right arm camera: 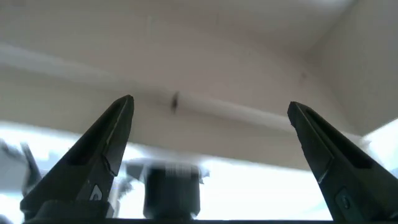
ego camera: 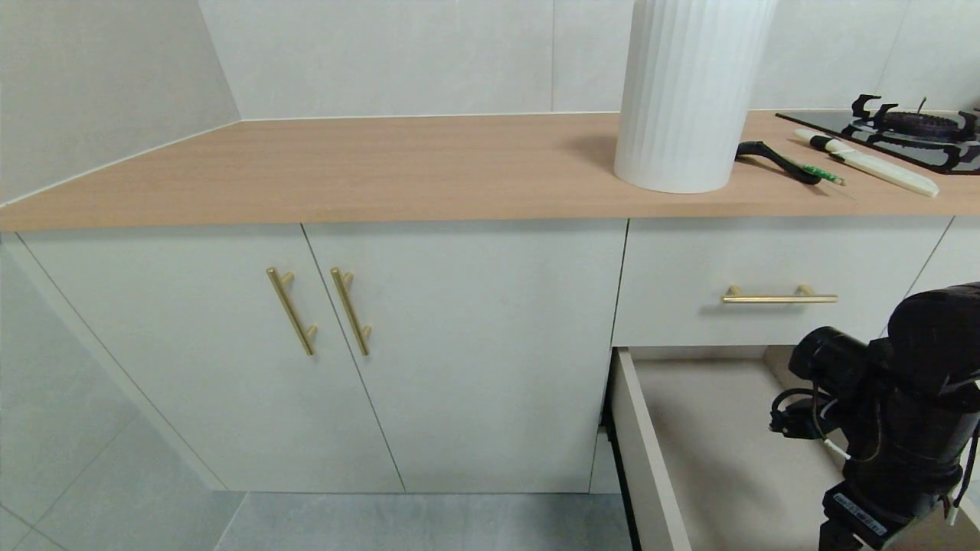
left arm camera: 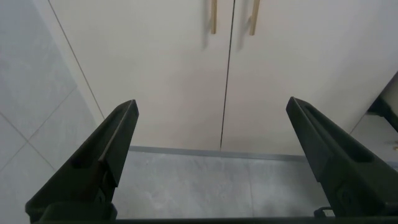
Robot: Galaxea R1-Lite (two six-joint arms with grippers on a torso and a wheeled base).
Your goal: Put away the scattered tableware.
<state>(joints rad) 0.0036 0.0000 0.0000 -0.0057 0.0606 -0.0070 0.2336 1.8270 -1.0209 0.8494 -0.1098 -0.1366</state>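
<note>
**Head view:** a white knife (ego camera: 869, 162), a black-handled tool (ego camera: 777, 161) and a small green piece (ego camera: 823, 174) are lying on the counter (ego camera: 383, 168), between a ribbed white jar (ego camera: 685, 92) and the stove (ego camera: 911, 130). Below, a drawer (ego camera: 643, 444) is standing open, with the right arm (ego camera: 896, 428) hanging over it.

**Left wrist view:** the left gripper (left arm camera: 211, 104) is gaping wide and holding nothing, facing the cabinet doors (left arm camera: 155, 74).

**Right wrist view:** the right gripper (right arm camera: 210, 103) is likewise gaping wide and empty, before a blurred pale surface.
</note>
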